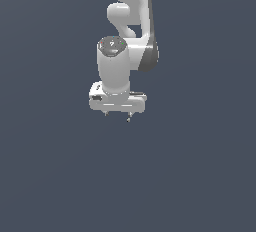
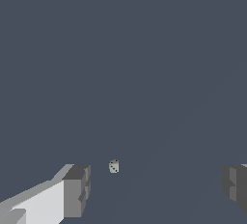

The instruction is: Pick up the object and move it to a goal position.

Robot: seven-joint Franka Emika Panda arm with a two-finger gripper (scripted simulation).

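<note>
In the exterior view the arm (image 1: pixel 127 31) is cut off by the top edge; its base is out of frame. The gripper (image 1: pixel 117 116) shows only as two tiny finger tips below the hand, too small to read in detail, and the object cannot be made out there. In the wrist view both fingers (image 2: pixel 76 189) are cropped by the bottom and side edges. The object (image 2: pixel 114 166) is too small to tell its shape; whether it rests on a surface cannot be told.

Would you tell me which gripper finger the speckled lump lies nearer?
The finger with its white side showing; the lump sits farther from the other finger.
</note>
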